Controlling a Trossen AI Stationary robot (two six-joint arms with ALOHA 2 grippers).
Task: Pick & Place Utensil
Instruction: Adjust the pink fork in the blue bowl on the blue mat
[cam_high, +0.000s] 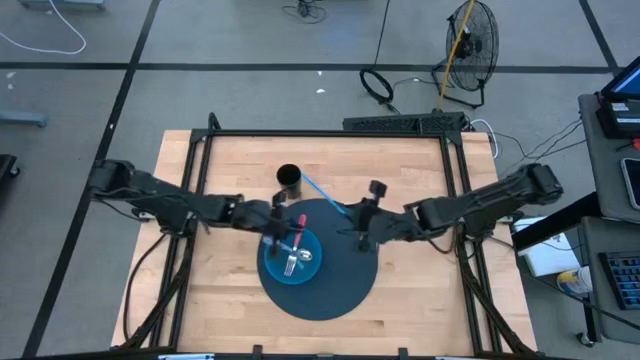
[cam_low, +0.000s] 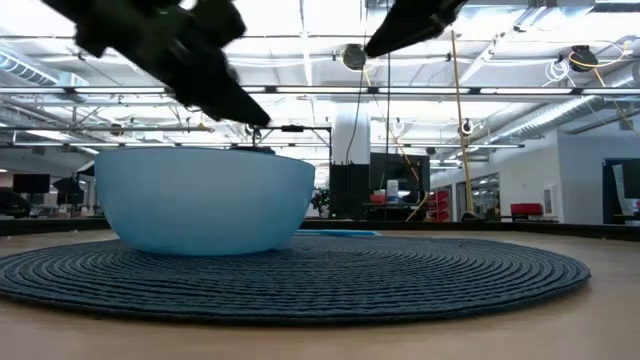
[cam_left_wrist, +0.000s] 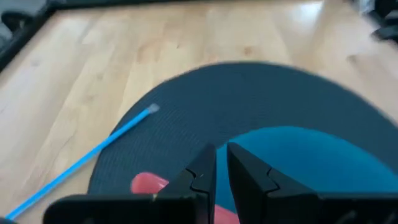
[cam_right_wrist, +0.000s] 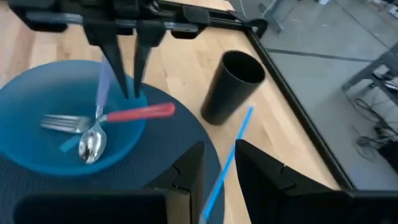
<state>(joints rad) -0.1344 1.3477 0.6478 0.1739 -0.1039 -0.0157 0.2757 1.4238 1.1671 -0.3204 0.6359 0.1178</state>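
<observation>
One bowl (cam_right_wrist: 37, 146) holds one fork (cam_right_wrist: 62, 124) and one spoon (cam_right_wrist: 93, 144); left gripper (cam_right_wrist: 129, 94) nearly together, right gripper (cam_right_wrist: 214, 160) apart.

Two dark, jointed robot arms with slim black fingers

Both the left arm (cam_high: 165, 200) and right arm (cam_high: 480, 203) are matte black, built of chunky rounded links; black cables trail from their bases. The left gripper (cam_right_wrist: 127, 93) has two thin, tapering black fingers under a blocky black crossbar; the right gripper (cam_right_wrist: 217, 163) has angular black fingers with stepped inner edges
</observation>
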